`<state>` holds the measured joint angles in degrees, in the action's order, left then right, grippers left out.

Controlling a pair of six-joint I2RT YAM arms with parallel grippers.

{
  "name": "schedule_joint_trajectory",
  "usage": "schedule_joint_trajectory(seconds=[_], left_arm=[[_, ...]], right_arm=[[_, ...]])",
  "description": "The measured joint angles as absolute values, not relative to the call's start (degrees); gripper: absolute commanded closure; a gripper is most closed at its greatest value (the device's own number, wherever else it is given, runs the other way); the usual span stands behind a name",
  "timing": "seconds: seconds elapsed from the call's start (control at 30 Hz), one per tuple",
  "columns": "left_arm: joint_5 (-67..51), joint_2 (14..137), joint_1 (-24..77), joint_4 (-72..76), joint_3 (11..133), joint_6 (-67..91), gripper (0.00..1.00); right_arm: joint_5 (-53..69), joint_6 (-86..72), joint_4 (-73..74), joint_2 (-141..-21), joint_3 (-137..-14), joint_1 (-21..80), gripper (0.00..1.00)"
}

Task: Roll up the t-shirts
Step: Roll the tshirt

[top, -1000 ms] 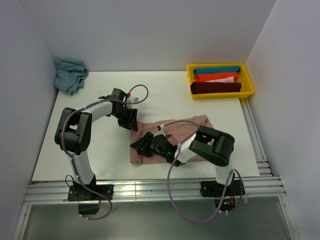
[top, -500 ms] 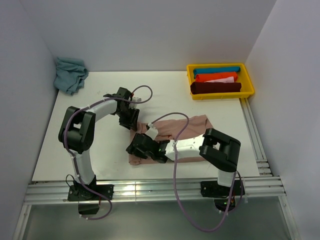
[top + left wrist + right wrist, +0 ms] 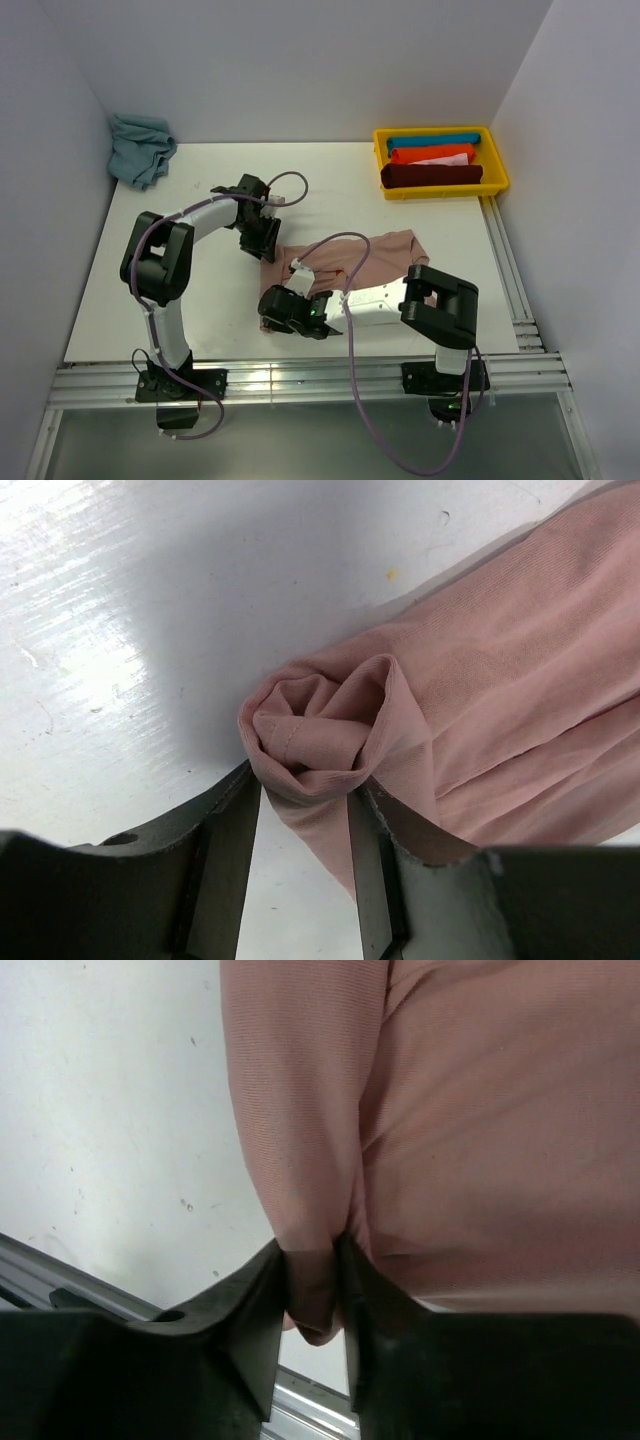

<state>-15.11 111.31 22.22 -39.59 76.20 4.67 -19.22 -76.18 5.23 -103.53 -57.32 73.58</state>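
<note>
White table (image 3: 200, 200) bears the pink t-shirt (image 3: 385, 250), long axis left-right; we hold its left end, left gripper (image 3: 262, 240) clamped on the far corner, right gripper (image 3: 275, 310) on the near.

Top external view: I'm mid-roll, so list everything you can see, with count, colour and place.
pink t-shirt: one, dusty pink, table centre, left end partly rolled
rolled shirts: four, teal, orange, light pink, dark red, side by side in the tray
tray: one, yellow, far right corner
crumpled cloth: one, teal-grey, far left corner
table: one, white, under everything
cables: two, purple, one looped off each arm
left hand: one, dark grey, shut on the pink t-shirt's rolled far-left end
right hand: one, black, pinching a fold at its near-left edge
</note>
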Motion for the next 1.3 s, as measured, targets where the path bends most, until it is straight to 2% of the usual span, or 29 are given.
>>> schedule_joint_trajectory(seconds=[0.17, 0.2, 0.27, 0.4, 0.77, 0.93, 1.3], left_arm=[[-15.07, 111.35, 22.35, -39.79, 76.23, 5.19, 0.55], [-15.05, 111.35, 22.35, -39.79, 76.23, 5.21, 0.55], [-15.03, 111.37, 22.39, -39.79, 76.23, 5.21, 0.55], [-14.76, 111.37, 22.52, -39.79, 76.25, 5.21, 0.55], [-14.15, 111.37, 22.9, -39.83, 76.38, 5.21, 0.55], [-13.96, 111.37, 22.98, -39.94, 76.47, 5.21, 0.55], [-13.63, 111.37, 23.14, -40.07, 76.55, 5.21, 0.55]], right_arm=[[-19.29, -77.73, 3.53, -103.28, -55.57, 73.76, 0.76], [-19.31, -78.04, 3.49, -103.18, -55.46, 73.76, 0.71], [-19.35, -78.46, 3.88, -102.94, -55.37, 73.76, 0.46], [-20.27, -78.11, 9.76, -102.56, -57.87, 74.83, 0.38], [-27.79, -75.05, 29.5, -102.48, -72.18, 77.25, 0.39], [-29.95, -70.57, 31.55, -103.92, -77.1, 75.81, 0.41], [-32.75, -59.72, 31.66, -116.49, -90.65, 69.78, 0.42]])
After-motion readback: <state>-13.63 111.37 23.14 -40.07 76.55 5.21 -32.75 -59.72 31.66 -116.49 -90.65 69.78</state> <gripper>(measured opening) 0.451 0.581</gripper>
